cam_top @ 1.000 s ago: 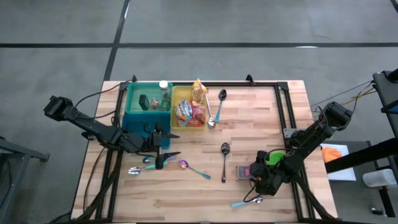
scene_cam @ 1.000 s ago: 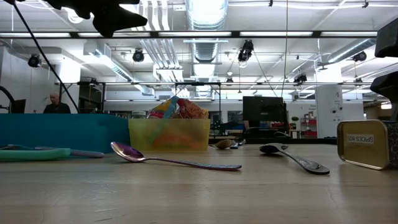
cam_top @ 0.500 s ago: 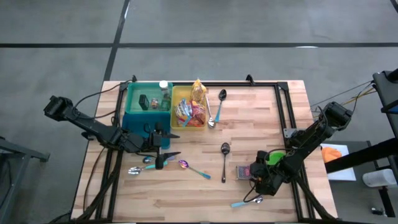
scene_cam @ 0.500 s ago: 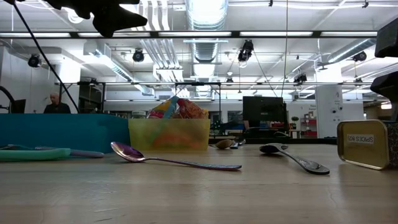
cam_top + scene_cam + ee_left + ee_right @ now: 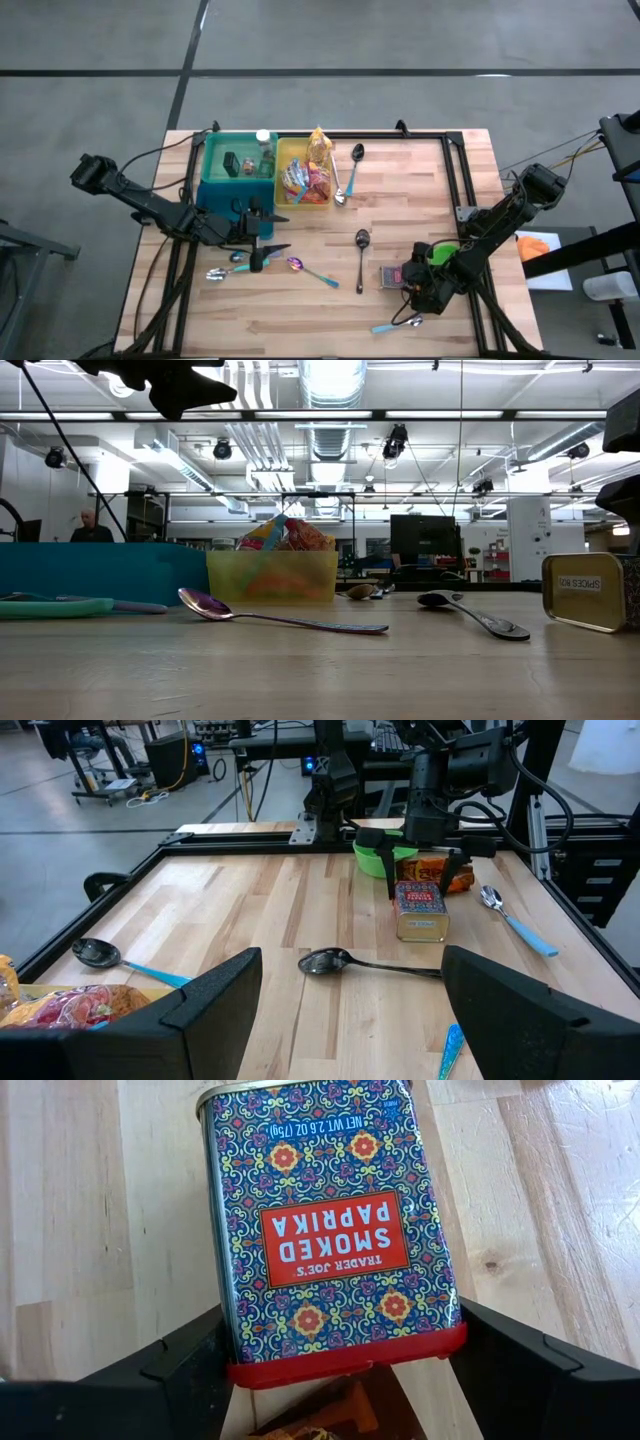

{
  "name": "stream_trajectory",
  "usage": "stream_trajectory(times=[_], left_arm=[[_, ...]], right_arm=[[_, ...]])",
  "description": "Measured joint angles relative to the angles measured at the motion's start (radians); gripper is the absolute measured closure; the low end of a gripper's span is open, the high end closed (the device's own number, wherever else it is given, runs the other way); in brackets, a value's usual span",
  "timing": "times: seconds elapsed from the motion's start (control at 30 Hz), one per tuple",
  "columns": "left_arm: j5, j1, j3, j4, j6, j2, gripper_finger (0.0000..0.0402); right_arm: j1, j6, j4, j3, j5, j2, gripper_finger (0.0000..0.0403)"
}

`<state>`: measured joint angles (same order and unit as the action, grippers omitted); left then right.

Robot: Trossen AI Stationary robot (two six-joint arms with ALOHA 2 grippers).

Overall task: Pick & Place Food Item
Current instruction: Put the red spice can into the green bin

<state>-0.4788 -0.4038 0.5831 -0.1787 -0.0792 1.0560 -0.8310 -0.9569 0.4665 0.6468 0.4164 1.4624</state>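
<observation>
The right gripper (image 5: 330, 1370) hangs over the paprika tin (image 5: 330, 1230) near the table's right front, fingers spread either side of its red lid, not yet closed. Judging by this, the grasp is in hand; next comes squeezing and lifting. Both wrist views show that straddle. The left gripper (image 5: 268, 228) waits released beside the teal bin (image 5: 215, 185).

Table (image 5: 420, 190): pale wood planks, matt, visible grain and knots. Paprika tin (image 5: 335, 1230): printed metal, slight sheen, red plastic-looking lid. Spoon (image 5: 270, 618): polished metal, iridescent bowl. Yellow bin (image 5: 272, 575): translucent plastic. Teal bin (image 5: 236, 166): opaque plastic. Gripper fingers (image 5: 215, 1005): matt black.
</observation>
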Motion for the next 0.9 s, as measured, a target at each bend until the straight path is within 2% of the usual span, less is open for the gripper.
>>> stream_trajectory(times=[0.63,0.9], left_arm=[[0.000,0.000,0.000,0.000,0.000,0.000,0.0091],[0.000,0.000,0.000,0.000,0.000,0.000,0.0091]], right_arm=[[0.000,0.012,0.001,0.003,0.001,-0.013,0.0098],[0.000,0.024,0.010,0.003,0.050,-0.062,0.0097]])
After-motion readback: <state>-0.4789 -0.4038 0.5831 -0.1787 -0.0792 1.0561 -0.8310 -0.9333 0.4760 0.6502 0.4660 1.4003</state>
